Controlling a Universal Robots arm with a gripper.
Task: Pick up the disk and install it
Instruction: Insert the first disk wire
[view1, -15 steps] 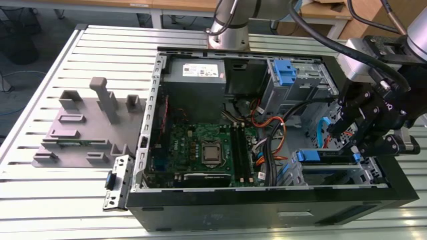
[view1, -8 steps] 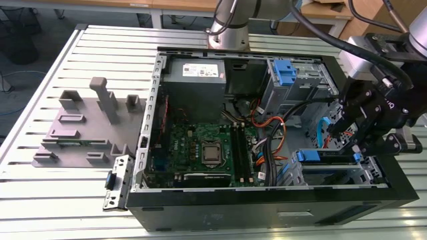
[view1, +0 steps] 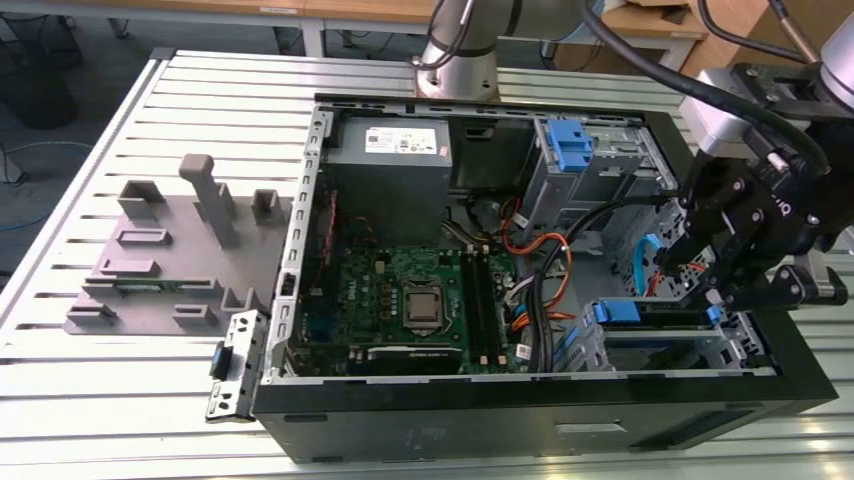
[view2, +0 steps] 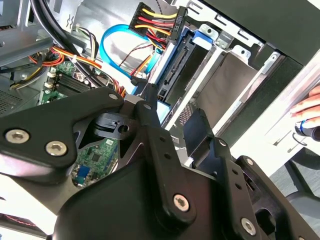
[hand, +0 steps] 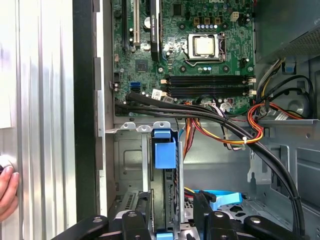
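A slatted aluminium bench (view1: 174, 390) carried an open black computer case (view1: 534, 420) lying on its side. Beside it, toward the exterior view's left, a grey plastic fixture (view1: 174, 250) with upright posts rested directly on the slats.

One open computer case, one arm, one gripper.
You have one computer case (view1: 534, 420) on one slatted table (view1: 80, 400), one grey fixture block (view1: 174, 260) at nine o'clock of it, one motherboard (view1: 400, 300), one power supply (view1: 394, 150), one disk (hand: 165, 165), one gripper (view1: 714, 270) and one hand (hand: 7, 192).
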